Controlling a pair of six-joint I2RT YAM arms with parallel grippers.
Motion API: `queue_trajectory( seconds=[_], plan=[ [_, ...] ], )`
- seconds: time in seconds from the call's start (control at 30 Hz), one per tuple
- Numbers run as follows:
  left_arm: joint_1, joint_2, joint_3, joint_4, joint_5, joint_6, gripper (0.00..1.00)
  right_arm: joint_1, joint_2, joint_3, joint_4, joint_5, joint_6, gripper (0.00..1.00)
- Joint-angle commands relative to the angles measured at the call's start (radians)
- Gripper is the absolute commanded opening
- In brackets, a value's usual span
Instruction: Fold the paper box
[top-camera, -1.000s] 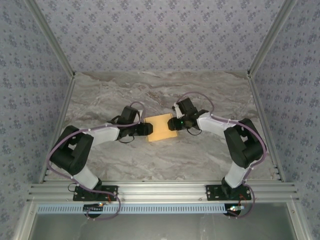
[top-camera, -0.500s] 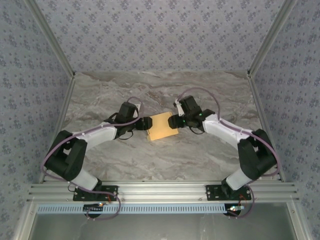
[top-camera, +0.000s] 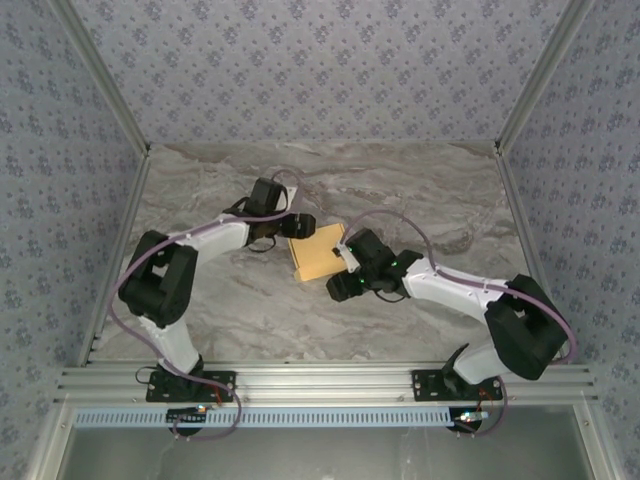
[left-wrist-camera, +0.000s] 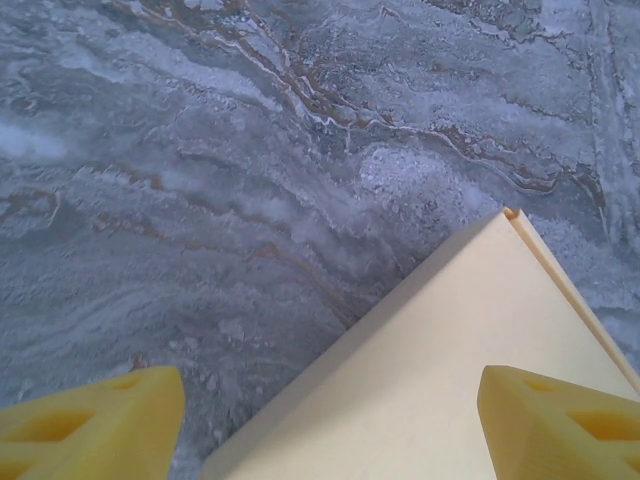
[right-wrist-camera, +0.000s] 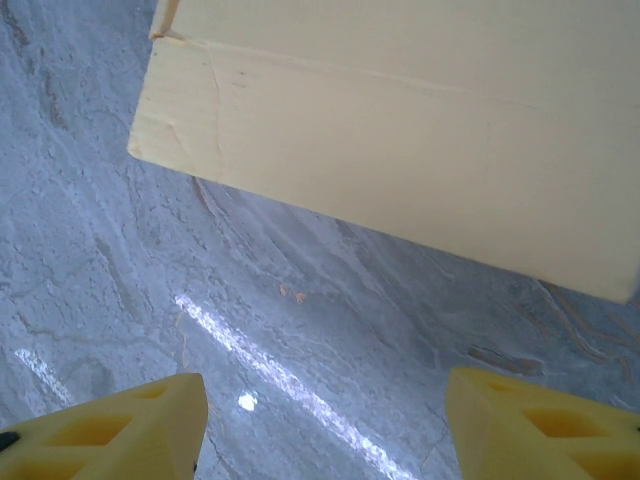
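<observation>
The left jaws are wide open and hold nothing. In the left wrist view their two yellow fingers (left-wrist-camera: 95, 415) stand far apart. The paper box (left-wrist-camera: 470, 350) lies flat on the table (left-wrist-camera: 250, 150) and reaches in between them from the lower right. One pointed corner of it sticks out ahead of the jaws.

The right jaws are partly open and empty too. Their own yellow fingers (right-wrist-camera: 120, 425) hang over bare table. The box lies ahead of them, not touching, with a strip of table in between. Its long edge runs across the right wrist view, side to side, the same way as the gap between the fingers. A fold line runs along the box just behind that edge.

From above, the box sits near the middle of the table between the two arms. The left jaws are at its far left corner and the right jaws are by its near right side.

So the left arm looks nearer, since its jaws are over the card already. The right jaws would likely have to go forward to reach the long edge and its fold.
</observation>
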Motion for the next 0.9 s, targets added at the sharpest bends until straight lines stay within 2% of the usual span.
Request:
queue_trajectory(
  seconds=[0.0,0.17,0.37,0.53,0.7,0.87],
  plan=[
    [0.009,0.058,0.096,-0.118,0.105,0.067,0.76,-0.008,0.028,-0.003,0.024,-0.038,0.016,0.66],
    [0.011,0.096,0.118,-0.154,0.265,0.049,0.72,-0.037,0.014,-0.005,-0.012,-0.031,0.018,0.65],
    [0.01,0.036,0.016,-0.102,0.34,0.0,0.7,-0.106,-0.047,-0.035,-0.028,-0.102,0.032,0.65],
    [0.009,-0.042,-0.071,-0.067,0.324,-0.024,0.7,-0.188,-0.064,-0.08,0.038,-0.242,0.1,0.66],
    [0.009,-0.05,-0.072,-0.094,0.262,-0.015,0.71,-0.236,-0.062,-0.113,0.111,-0.266,0.171,0.66],
    [0.01,-0.038,-0.045,-0.108,0.245,-0.016,0.71,-0.29,-0.027,-0.154,0.276,-0.363,0.275,0.66]
  ],
)
